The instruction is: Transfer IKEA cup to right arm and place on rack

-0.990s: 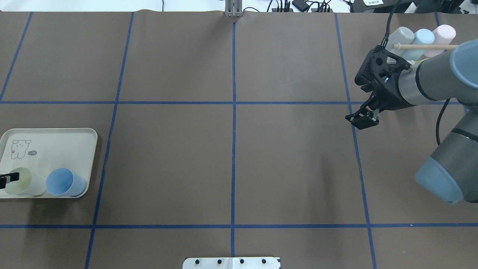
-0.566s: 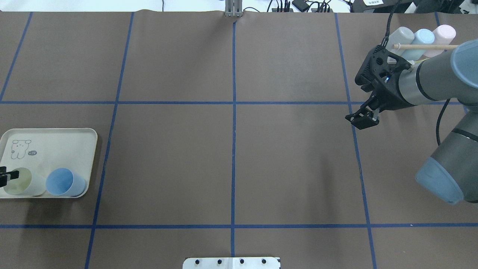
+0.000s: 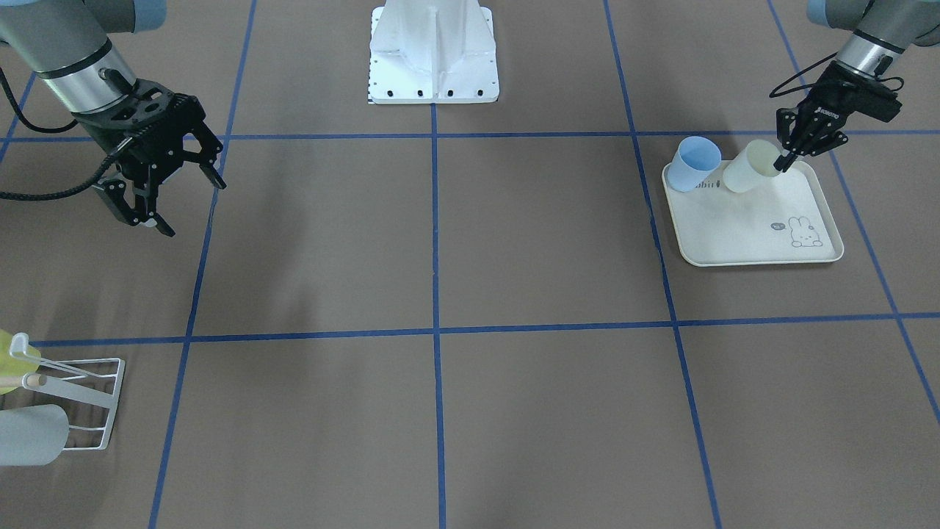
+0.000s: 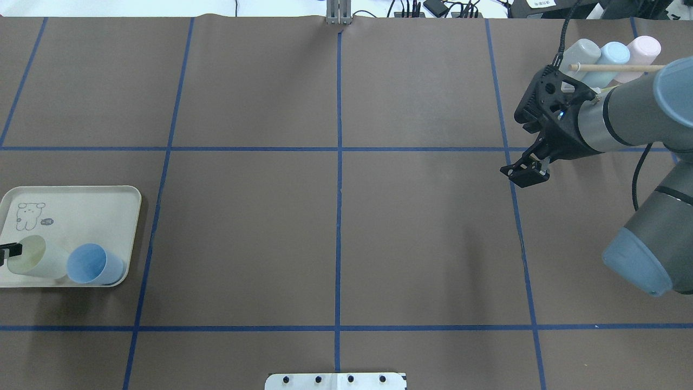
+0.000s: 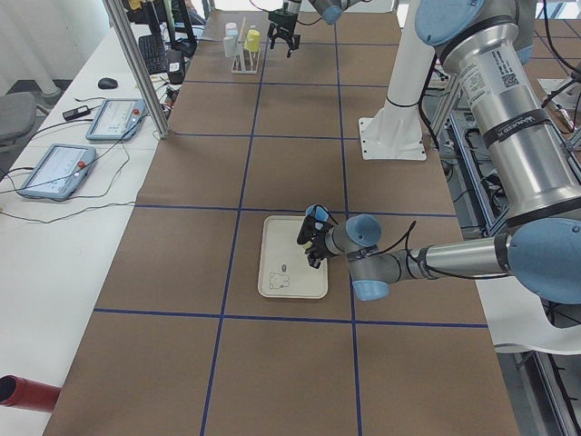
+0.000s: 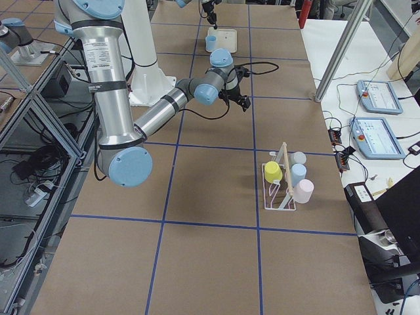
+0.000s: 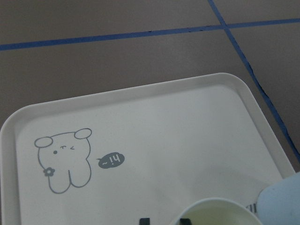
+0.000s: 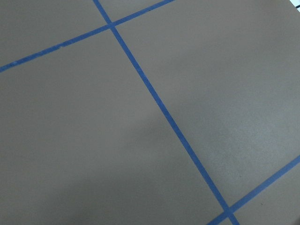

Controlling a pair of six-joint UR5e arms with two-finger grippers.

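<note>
Two cups lie on the tray (image 3: 742, 228). Mine is the pale cream cup (image 3: 747, 173), at the tray's end away from the rabbit drawing (image 3: 804, 234), tipped over with its mouth toward my left pincer (image 3: 786, 163). The blue cup (image 3: 694, 165) sits just beside it.

Judgement on handling: thin moulded plastic, so very light. It looks stiff enough at the rim and not fragile, but it is smooth and tapered, so it could swing or slip in a one-wall pinch. Best hold is the rim wall, one finger inside and one outside, which leaves the body free for the other arm to take.

Left pincer: drawn nearly together, pinching that rim wall. The wrist view shows only the fingertips at the rim's edge, so depth of bite is unclear.

Right pincer (image 3: 192, 209): well apart from the tray, across the table (image 3: 440, 242). Fingers spread wide, holding and touching nothing.

Rack (image 3: 77, 391): farthest from the tray, beyond the right pincer. Hand-over not yet begun.
</note>
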